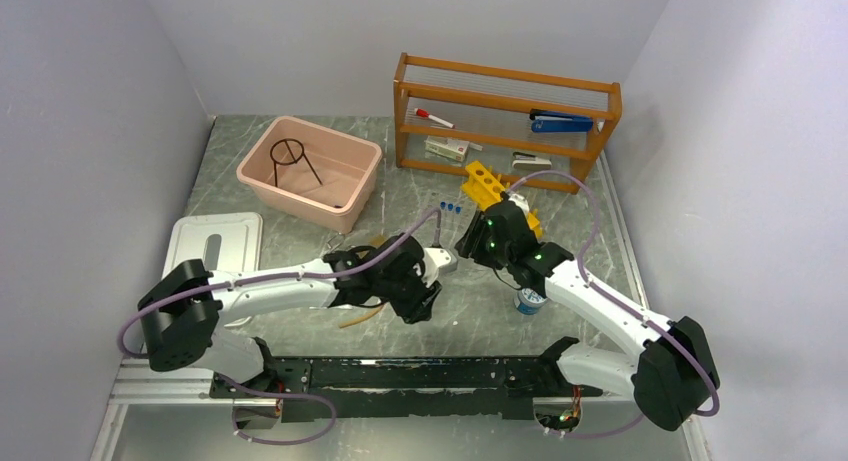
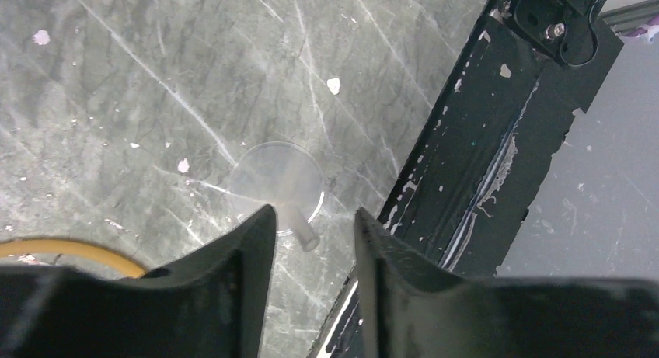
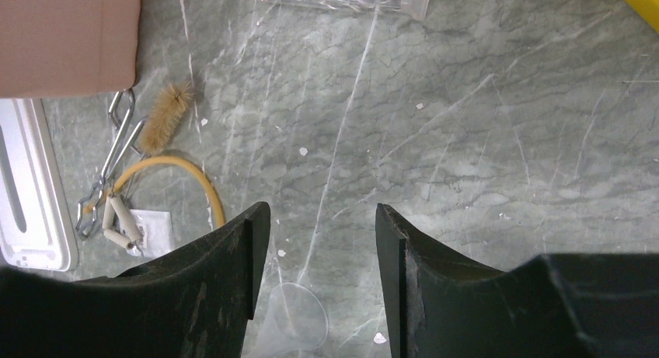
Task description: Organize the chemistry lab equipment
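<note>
Fingers (image 2: 233, 296) of left gripper (image 2: 313, 214) partly apart, stem of clear plastic funnel (image 2: 272, 175) between the tips, not clamped; funnel lying on grey marble table (image 2: 116, 78). Right gripper (image 3: 320, 209) hovering wide, holding nothing. Tan rubber tubing (image 3: 203, 178), silvery metal tongs (image 3: 116, 140) and bristle brush (image 3: 167, 106) together near pink plastic bin (image 1: 300, 206); black wire ring stand (image 1: 308, 164) inside it.

Can't read a single word anywhere, honestly. The little box (image 1: 447, 148) on the wooden rack (image 1: 500, 99), upper middle of the top view, has some print, and so does the blue-and-white jar (image 1: 529, 301) lower down, but those 2 are pure blur.
</note>
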Robot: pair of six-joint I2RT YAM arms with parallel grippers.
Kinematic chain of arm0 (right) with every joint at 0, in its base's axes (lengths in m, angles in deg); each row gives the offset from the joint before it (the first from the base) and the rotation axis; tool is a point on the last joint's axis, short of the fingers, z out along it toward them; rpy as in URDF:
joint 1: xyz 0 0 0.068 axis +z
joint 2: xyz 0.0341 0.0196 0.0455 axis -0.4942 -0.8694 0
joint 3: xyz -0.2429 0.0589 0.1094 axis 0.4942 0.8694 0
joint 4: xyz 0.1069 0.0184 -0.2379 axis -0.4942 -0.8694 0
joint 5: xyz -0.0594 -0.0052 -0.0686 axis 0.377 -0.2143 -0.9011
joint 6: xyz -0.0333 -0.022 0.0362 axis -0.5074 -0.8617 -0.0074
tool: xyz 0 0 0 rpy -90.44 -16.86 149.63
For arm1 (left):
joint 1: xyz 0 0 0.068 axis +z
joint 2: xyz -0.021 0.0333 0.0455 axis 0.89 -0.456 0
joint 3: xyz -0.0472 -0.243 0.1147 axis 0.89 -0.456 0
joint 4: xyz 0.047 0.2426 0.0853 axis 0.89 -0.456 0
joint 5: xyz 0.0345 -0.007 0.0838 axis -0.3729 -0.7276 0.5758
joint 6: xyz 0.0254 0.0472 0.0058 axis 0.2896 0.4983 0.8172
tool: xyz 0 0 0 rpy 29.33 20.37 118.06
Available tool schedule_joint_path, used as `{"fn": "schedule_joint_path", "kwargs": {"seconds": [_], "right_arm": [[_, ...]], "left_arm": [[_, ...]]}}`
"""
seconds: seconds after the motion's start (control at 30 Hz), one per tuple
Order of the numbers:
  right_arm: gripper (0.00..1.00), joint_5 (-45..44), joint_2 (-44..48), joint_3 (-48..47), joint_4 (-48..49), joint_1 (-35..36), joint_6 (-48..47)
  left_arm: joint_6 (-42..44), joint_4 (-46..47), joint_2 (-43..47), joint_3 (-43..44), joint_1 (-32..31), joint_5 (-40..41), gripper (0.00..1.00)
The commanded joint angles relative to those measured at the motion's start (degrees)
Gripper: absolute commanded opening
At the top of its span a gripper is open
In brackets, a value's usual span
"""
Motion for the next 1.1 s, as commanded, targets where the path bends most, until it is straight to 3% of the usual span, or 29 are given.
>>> {"fn": "schedule_joint_path", "kwargs": {"seconds": [0.0, 0.2, 0.37, 0.57, 0.83, 1.07], "right_arm": [[0.56, 0.33, 1.27, 0.9, 1.63, -0.81, 0.12], [0.56, -0.05, 2.51, 0.92, 1.86, -1.38, -0.5], [0.56, 0.01, 3.46, 0.47, 1.68, -1.64, -0.72], [0.55, 0.2, 4.39, -0.28, 2.11, -1.88, -0.72], [0.55, 0.72, 3.31, -0.45, 3.34, -2.06, -0.85], [0.55, 2.33, 1.25, -0.74, 4.24, -2.07, -1.18]], "left_arm": [[0.12, 2.32, -1.55, 2.88, -1.79, 2.89, 0.37], [0.78, -0.98, -1.48, 5.39, -2.23, 8.02, 0.05], [1.16, -3.71, 1.63, 9.41, -2.17, 13.01, 0.05], [3.87, -10.61, 3.97, 19.83, 0.33, 26.52, 0.05], [2.38, -13.41, 2.07, 34.3, 17.37, 38.3, 0.05], [0.55, -11.78, -5.57, 41.07, 32.79, 33.34, 0.05]]}}
